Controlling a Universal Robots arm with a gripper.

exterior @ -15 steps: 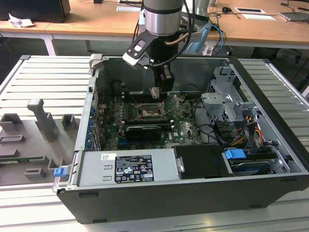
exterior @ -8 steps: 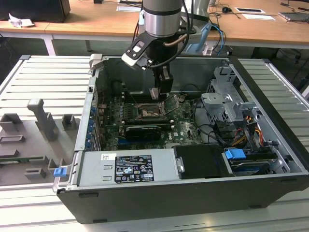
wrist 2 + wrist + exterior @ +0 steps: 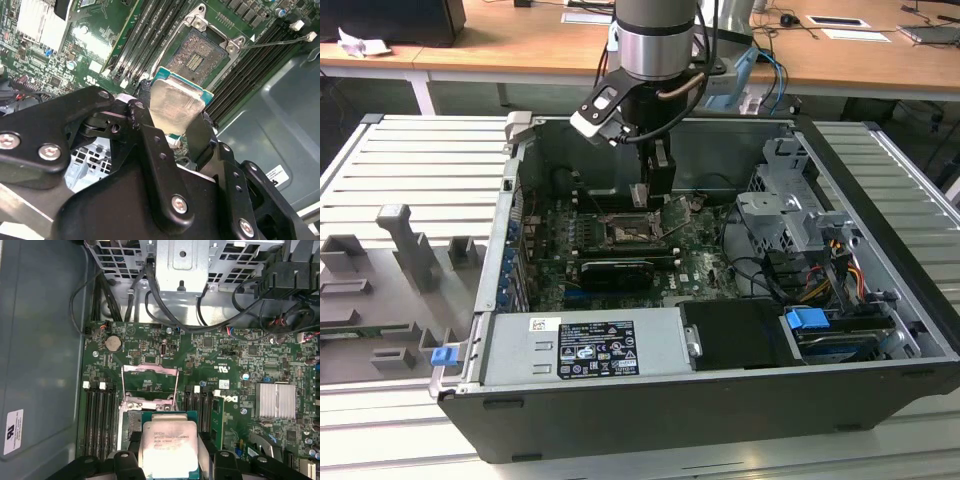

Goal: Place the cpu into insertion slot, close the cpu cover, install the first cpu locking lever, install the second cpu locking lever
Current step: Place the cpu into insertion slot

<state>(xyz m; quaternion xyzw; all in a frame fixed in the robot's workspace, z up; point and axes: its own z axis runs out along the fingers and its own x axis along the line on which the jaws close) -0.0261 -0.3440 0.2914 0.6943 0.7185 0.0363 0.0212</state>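
**Status.** The hand (image 3: pixel 171 114) is clenched on the cpu (image 3: pixel 175 105), with one finger on each of two opposite edges. In the exterior view the hand (image 3: pixel 655 185) hangs in the upper centre of the frame, inside the open computer case (image 3: pixel 720 400). It is above the green motherboard (image 3: pixel 225 355).

**Position of the part.** The cpu (image 3: pixel 170 445) is held clear of the board with its metal lid facing the cameras. It is near the insertion slot (image 3: pixel 197 55) and not seated. The contact field of the slot is bare. The cpu cover (image 3: pixel 150 369) stands raised on its hinge beyond the slot. A thin wire locking lever (image 3: pixel 275 43) is swung out to one side.

**Handling properties (assessment).**
- Weight: probably light; a thin flat chip.
- Stiffness: probably rigid; it should not flex under finger load.
- Surface: the smooth, reflective lid is likely slippery, so an edge grip looks more secure than pressure on the faces.
- Fragility: the green substrate rim and the underside contacts are the delicate areas. The fine contacts in the slot appear easy to bend.

**Where to hold.** Opposite side edges, as now gripped. This keeps the underside untouched and the chip level. Seating should need little force; a tilted or dragged entry is the main risk to the contacts.
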